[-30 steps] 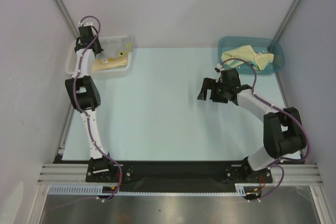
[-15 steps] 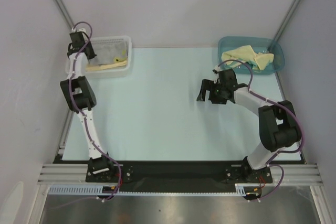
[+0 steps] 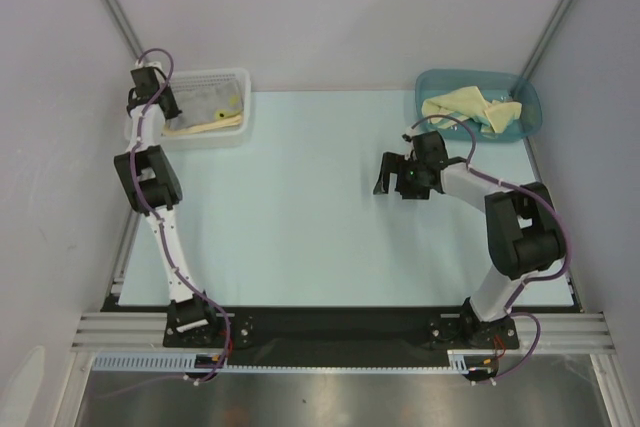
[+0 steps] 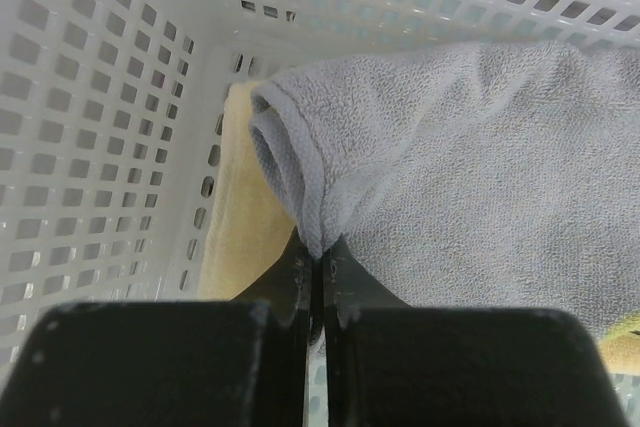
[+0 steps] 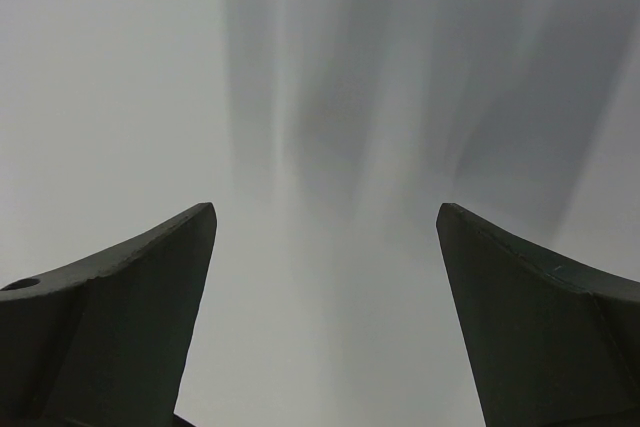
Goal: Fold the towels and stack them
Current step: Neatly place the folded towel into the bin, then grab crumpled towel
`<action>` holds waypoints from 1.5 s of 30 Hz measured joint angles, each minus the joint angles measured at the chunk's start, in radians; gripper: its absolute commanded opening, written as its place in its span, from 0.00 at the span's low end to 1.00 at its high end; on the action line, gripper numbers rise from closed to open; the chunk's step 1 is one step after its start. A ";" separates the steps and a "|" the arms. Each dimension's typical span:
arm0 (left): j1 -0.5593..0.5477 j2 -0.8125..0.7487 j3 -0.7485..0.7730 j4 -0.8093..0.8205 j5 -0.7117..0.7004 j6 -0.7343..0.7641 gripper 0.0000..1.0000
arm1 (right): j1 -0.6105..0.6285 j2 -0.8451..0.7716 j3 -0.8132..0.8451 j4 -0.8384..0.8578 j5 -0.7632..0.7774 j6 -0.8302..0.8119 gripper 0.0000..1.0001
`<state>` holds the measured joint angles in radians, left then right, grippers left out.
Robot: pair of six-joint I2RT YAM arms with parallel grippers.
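A light grey towel (image 4: 480, 167) lies in the white mesh basket (image 4: 110, 127) on top of a pale yellow towel (image 4: 245, 217). My left gripper (image 4: 318, 252) is shut on a folded corner of the grey towel, close to the basket's left wall. From above, that gripper (image 3: 166, 110) sits at the basket's left end, with the grey towel (image 3: 208, 100) spread to its right. More pale yellow towels (image 3: 465, 105) lie crumpled in the teal bin (image 3: 531, 99). My right gripper (image 3: 396, 181) hangs open over the table, its jaws (image 5: 325, 209) wide apart with nothing between them.
The white mesh basket (image 3: 243, 77) stands at the table's back left corner and the teal bin at the back right. Pale walls and metal frame posts close in the left, back and right sides. The arm bases stand on a black rail (image 3: 330, 325) at the near edge.
My left arm has lowered its gripper at the basket's left end. The right arm has lowered its gripper slightly.
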<state>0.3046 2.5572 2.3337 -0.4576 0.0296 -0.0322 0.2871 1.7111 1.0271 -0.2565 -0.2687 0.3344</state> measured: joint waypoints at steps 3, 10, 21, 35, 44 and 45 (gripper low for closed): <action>0.002 0.000 0.000 0.000 0.000 0.000 0.00 | 0.002 0.005 0.002 0.000 0.000 0.000 1.00; 0.009 0.000 0.000 -0.001 -0.044 -0.001 0.05 | 0.006 0.014 0.015 0.000 0.001 0.000 1.00; 0.021 -0.077 -0.110 -0.007 -0.051 -0.045 0.73 | 0.020 0.015 0.030 -0.006 0.004 0.002 1.00; -0.029 -0.527 -0.466 0.065 0.140 -0.245 1.00 | -0.057 -0.057 0.299 -0.035 0.217 0.082 1.00; -0.116 -0.678 -0.881 0.212 0.247 -0.351 1.00 | -0.269 0.021 0.424 0.022 0.307 0.107 0.90; -0.132 -0.698 -0.923 0.224 0.247 -0.354 1.00 | -0.293 0.056 0.453 0.026 0.301 0.109 0.89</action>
<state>0.1722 1.8587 1.4105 -0.2337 0.2764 -0.3862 -0.0055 1.7672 1.4803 -0.2306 0.0319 0.4438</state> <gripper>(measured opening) 0.996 0.916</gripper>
